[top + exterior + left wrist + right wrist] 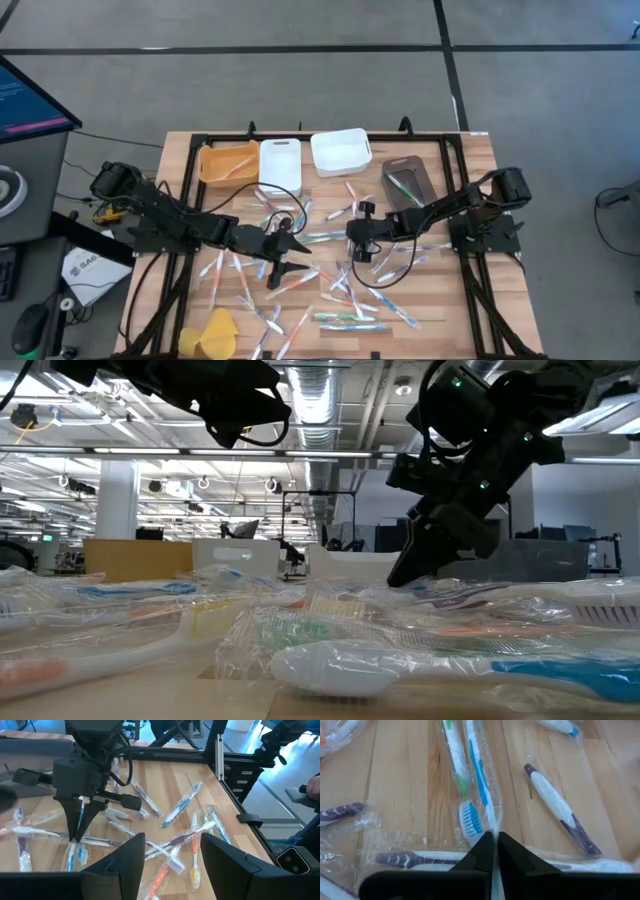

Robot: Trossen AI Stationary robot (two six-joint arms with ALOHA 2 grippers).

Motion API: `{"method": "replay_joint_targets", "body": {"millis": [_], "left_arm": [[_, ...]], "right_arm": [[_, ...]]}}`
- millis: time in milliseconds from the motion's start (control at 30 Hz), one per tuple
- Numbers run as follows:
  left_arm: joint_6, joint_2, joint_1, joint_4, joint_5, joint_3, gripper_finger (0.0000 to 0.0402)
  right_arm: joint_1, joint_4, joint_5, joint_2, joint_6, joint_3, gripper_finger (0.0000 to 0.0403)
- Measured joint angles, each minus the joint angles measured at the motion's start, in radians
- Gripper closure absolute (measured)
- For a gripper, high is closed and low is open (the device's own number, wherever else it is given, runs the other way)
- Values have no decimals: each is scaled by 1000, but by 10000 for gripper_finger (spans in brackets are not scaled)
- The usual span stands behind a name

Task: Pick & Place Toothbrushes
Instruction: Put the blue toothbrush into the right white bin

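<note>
Many toothbrushes in clear wrappers lie scattered flat over the wooden table (470, 300). My right gripper (352, 240) stands near the table's middle, pointing down, shut on a blue-and-white toothbrush (479, 780); the left wrist view shows the right gripper (75, 837) with its tips down among the brushes. My left gripper (290, 258) hovers open just left of it, above more toothbrushes (172, 842), touching nothing. In the low view the right gripper (400, 575) reaches down to the pile. My right gripper pinches the wrapped blue-and-white toothbrush beside its blue bristle head (491, 827), between its two fingertips (481, 851). The fingers come from above, slanting down. The handle (472, 750) runs away from the tips along the wood; whether it is lifted I cannot tell.
Along the far edge stand an orange bin (228, 162), two white bins (280, 168) (341, 152) and a brown tray (408, 185) holding a toothbrush. A yellow lump (215, 330) sits at the near left corner. Black frame rails (455, 190) border the table.
</note>
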Motion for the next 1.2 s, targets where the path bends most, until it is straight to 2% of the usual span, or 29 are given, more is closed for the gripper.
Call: {"method": "replay_joint_targets", "body": {"millis": [100,333,700,1000,1200], "left_arm": [[0,0,0,0,0,0,216],[0,0,0,0,0,0,216],[0,0,0,-1,1,-2,216],[0,0,0,-1,0,-2,216],[0,0,0,-1,0,-2,216]], "right_arm": [[0,0,1,0,-2,0,384],[8,-42,35,-26,-18,27,400],[16,-225,219,-240,-2,46,402],[-80,-292,295,-449,-146,47,403],[-209,-296,316,-501,-253,104,403]]}}
